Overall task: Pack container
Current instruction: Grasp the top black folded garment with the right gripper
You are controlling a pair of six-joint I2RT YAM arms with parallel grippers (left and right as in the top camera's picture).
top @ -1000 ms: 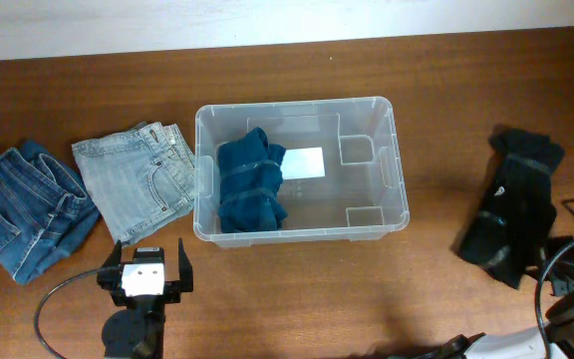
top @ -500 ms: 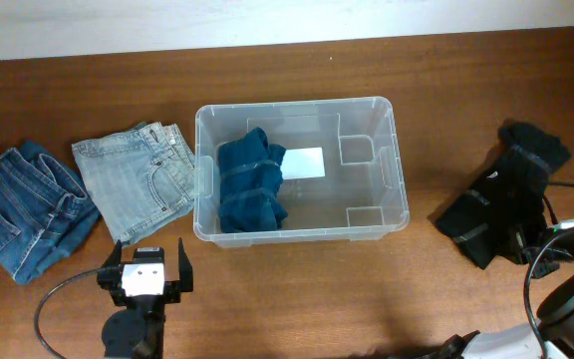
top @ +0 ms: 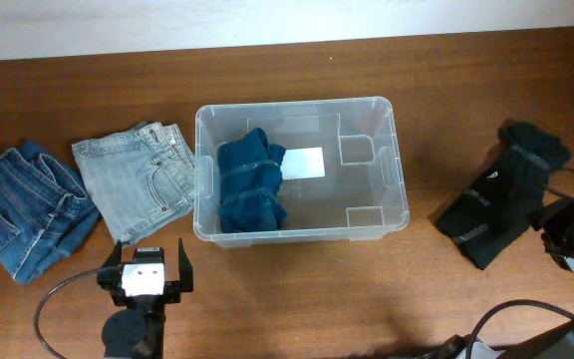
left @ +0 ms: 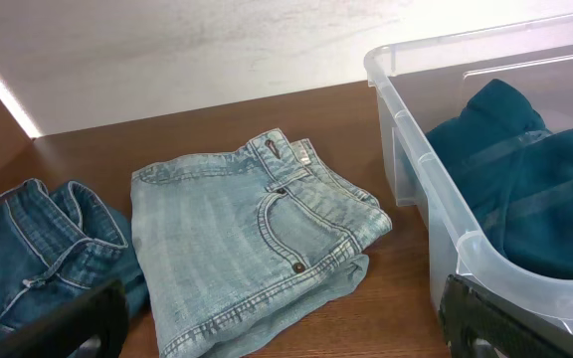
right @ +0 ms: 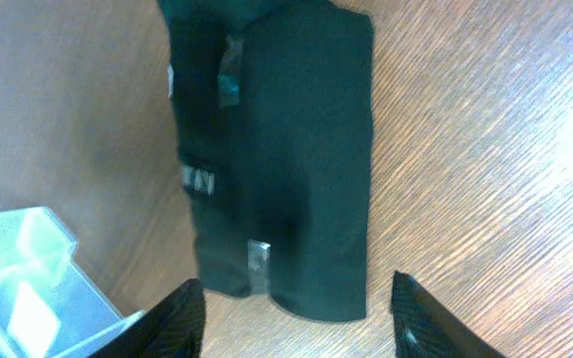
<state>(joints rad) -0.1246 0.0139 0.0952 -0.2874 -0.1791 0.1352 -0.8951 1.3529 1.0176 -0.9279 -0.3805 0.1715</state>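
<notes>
Right gripper (right: 296, 298), jaws apart and empty, hovers beside black garment (right: 277, 149); container (top: 297, 104) lies well to its left.

No legible text. White print (right: 197, 181) on black garment (right: 286, 149) too blurred to read.

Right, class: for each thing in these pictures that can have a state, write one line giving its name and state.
Container: upright, lidless, partly filled.
Teal garment: folded, inside the container.
Light jeans: folded, on the table.
Dark jeans: bunched, on the table.
Black garment: on the table, unpacked.
Left gripper: open, empty.
Right gripper: open, empty.
</notes>
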